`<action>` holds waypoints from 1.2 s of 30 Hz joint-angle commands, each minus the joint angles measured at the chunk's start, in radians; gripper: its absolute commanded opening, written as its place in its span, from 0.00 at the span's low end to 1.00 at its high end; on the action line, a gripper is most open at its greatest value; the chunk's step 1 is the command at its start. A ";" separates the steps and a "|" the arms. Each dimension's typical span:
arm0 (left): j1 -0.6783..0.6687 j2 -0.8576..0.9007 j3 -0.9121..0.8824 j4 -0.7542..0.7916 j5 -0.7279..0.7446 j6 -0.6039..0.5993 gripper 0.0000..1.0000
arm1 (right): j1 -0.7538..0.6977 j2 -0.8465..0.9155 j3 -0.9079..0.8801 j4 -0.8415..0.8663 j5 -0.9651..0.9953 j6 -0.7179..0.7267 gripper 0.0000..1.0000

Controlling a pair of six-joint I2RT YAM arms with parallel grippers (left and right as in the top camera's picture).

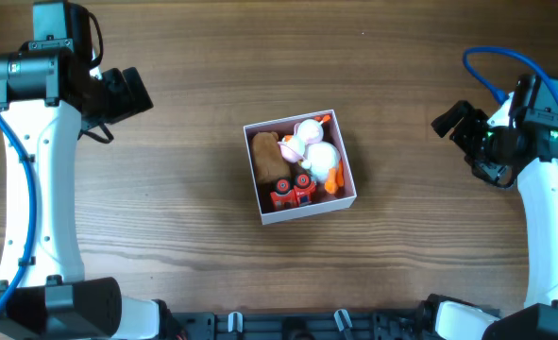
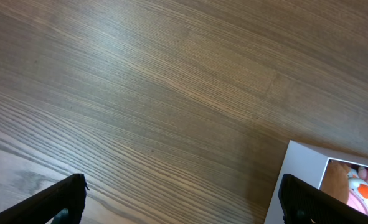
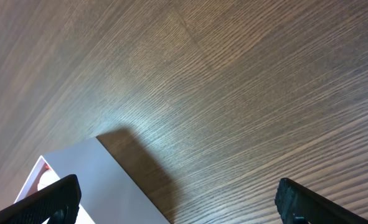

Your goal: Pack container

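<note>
The container (image 1: 340, 202), a small square white-walled box, sits in the middle of the wooden table. Inside it lie a brown toy (image 1: 265, 155), a white and pink plush (image 1: 312, 142), an orange piece (image 1: 333, 178) and a red toy (image 1: 291, 192). My left gripper (image 1: 132, 93) is open and empty, well to the left of the box and raised. My right gripper (image 1: 451, 121) is open and empty, well to the right. The box's corner shows in the left wrist view (image 2: 299, 168) and its outer wall in the right wrist view (image 3: 93, 171).
Bare wood-grain tabletop (image 1: 184, 217) surrounds the box on all sides. The arm bases (image 1: 71, 307) stand at the front left and front right edges. A black rail (image 1: 288, 326) runs along the table's front edge.
</note>
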 commanded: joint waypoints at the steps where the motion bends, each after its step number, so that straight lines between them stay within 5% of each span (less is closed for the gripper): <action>1: 0.003 -0.011 0.004 0.000 0.009 -0.017 1.00 | 0.037 -0.108 0.006 0.006 -0.009 0.006 1.00; 5: 0.003 -0.011 0.004 0.000 0.009 -0.017 1.00 | 0.141 -0.336 0.006 0.006 -0.009 0.006 1.00; 10: 0.003 -0.011 0.004 0.000 0.009 -0.017 1.00 | 0.162 -0.562 0.006 -0.002 0.232 0.005 1.00; 14: 0.003 -0.011 0.004 0.000 0.009 -0.017 1.00 | 0.162 -0.722 -0.035 0.007 0.277 -0.217 1.00; 17: 0.003 -0.011 0.004 0.000 0.009 -0.017 1.00 | 0.161 -0.869 -0.182 0.133 0.158 -0.444 1.00; 27: 0.003 -0.011 0.004 0.000 0.009 -0.017 1.00 | 0.161 -1.273 -0.785 0.343 0.093 -0.438 1.00; 36: 0.003 -0.011 0.004 0.000 0.009 -0.017 1.00 | 0.161 -1.382 -0.958 0.344 0.123 -0.441 1.00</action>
